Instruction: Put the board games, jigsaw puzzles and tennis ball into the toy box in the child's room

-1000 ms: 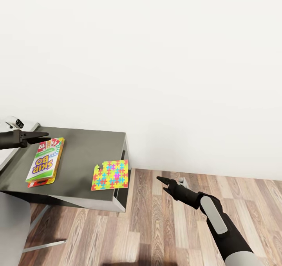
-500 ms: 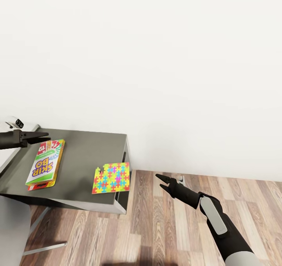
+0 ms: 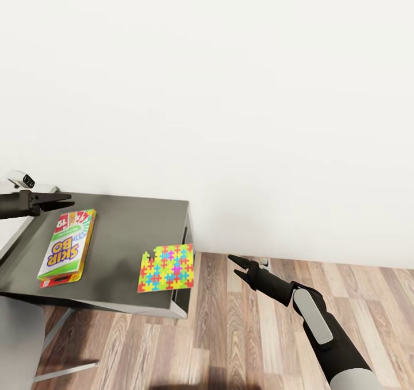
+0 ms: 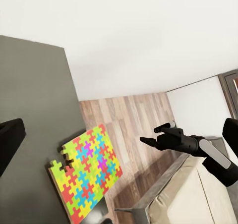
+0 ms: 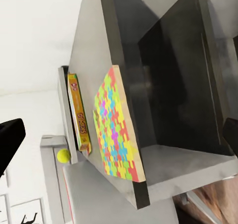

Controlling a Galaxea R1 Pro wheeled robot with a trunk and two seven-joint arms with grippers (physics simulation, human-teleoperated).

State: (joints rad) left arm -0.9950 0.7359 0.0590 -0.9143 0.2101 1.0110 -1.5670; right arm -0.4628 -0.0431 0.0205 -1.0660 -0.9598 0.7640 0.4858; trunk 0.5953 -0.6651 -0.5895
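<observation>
A board game, a box with big "SKIP BO" letters, lies flat on a dark grey-topped cabinet. A jigsaw puzzle lies near the cabinet's right edge, slightly overhanging it; it also shows in both wrist views as the puzzle and puzzle. The tennis ball sits on a pale surface beyond the cabinet. My left gripper hovers open and empty just above the game's far end. My right gripper hangs open over the floor, right of the puzzle. The toy box is out of view.
A plain white wall backs the cabinet. Wood-plank floor stretches to the right and front. A pale grey surface stands at the near left. The cream bed appears behind my right arm in the left wrist view.
The whole view has shifted slightly, so the cabinet sits a little lower and further right in the picture. The game and the puzzle keep their places relative to each other, but both grippers stay almost still in the picture.
</observation>
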